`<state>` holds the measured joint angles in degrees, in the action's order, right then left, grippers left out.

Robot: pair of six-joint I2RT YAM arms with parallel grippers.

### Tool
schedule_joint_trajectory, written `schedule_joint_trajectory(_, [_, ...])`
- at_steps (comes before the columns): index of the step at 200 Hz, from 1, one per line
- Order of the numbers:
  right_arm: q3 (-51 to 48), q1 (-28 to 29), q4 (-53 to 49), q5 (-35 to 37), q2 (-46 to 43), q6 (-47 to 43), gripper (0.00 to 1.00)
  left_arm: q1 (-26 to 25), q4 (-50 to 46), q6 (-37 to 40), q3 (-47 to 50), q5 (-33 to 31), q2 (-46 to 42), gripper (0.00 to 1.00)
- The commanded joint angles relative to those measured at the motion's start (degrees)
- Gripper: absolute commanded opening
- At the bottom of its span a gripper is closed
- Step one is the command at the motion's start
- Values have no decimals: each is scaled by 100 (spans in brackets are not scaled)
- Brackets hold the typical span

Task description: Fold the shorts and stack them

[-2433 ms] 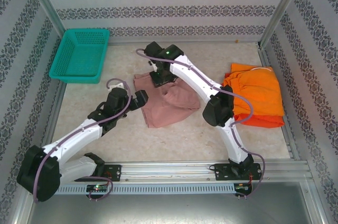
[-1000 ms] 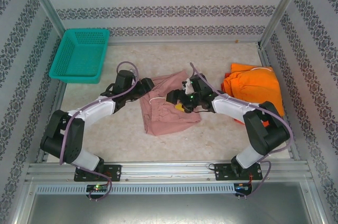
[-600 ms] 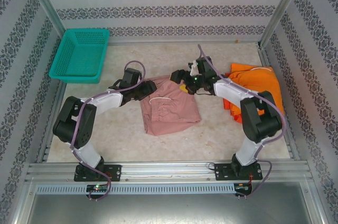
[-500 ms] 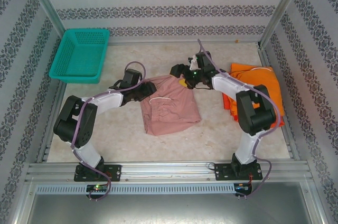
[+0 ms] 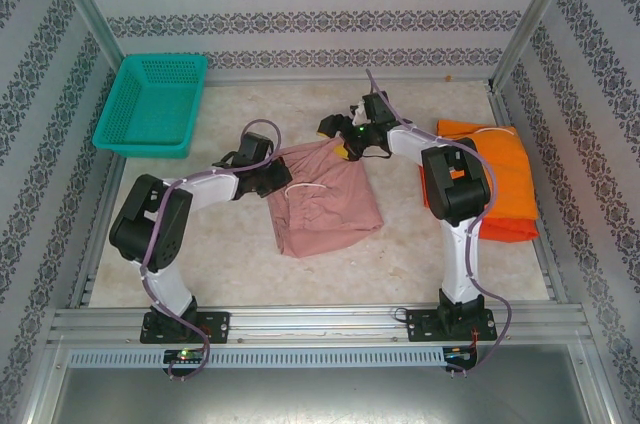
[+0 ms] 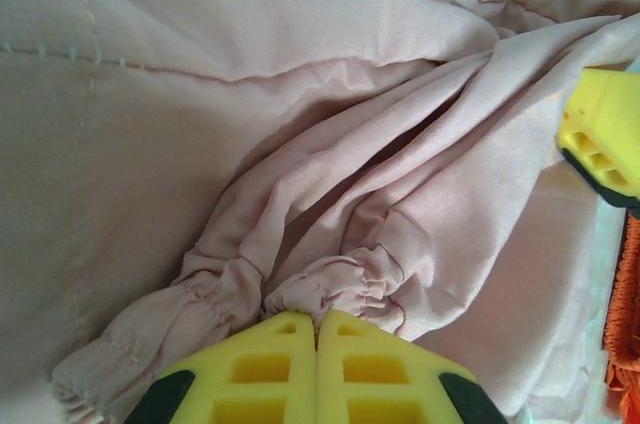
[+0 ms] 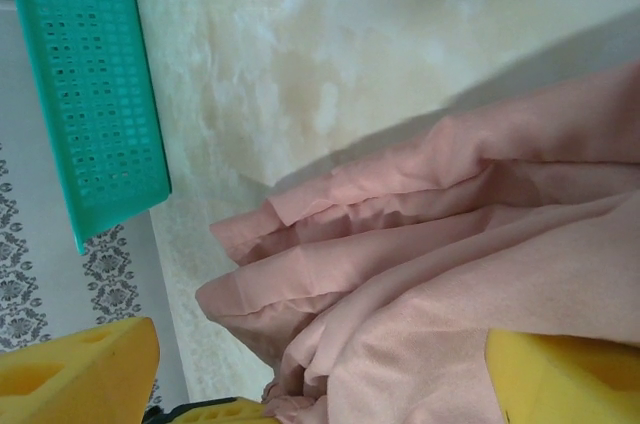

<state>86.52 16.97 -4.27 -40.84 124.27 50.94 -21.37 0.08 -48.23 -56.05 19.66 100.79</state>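
The dusty pink shorts [image 5: 325, 199] lie crumpled mid-table, a white drawstring on top. My left gripper [image 5: 277, 177] is at their far left corner. In the left wrist view its yellow fingertips [image 6: 318, 329] are pressed together, pinching the gathered elastic waistband [image 6: 340, 279]. My right gripper [image 5: 341, 140] stands open at the far right corner. The pink cloth [image 7: 440, 284] bunches between its spread fingers [image 7: 565, 379]. The bright orange shorts [image 5: 490, 169] lie folded at the right on the red-orange shorts [image 5: 505, 230].
A teal mesh basket [image 5: 152, 104] sits at the far left corner, also seen as the basket [image 7: 80, 94] in the right wrist view. Patterned walls and metal posts ring the table. Bare tabletop [image 5: 300, 274] lies in front of the pink shorts.
My left gripper has closed on the pink waistband. The right arm swung from over the shorts back to their far right corner and opened wider.
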Motion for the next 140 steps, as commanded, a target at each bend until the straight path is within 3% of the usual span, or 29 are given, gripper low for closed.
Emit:
schedule_joint_trajectory(1, [115, -79, 36, -34, 109, 83, 85, -22, -224, 129, 33, -292, -530, 0])
schedule_joint_trajectory(51, [75, -143, 89, -3, 294, 153, 87, 195, -288, 146, 497, -572, -1006, 0])
schedule_joint_trajectory(125, [-59, -153, 178, -76, 282, 147, 90, 578, 146, 181, 850, -522, -298, 0])
schedule_joint_trajectory(140, [-145, -163, 214, -91, 52, 101, 91, 606, 172, 236, 837, -394, -427, 8])
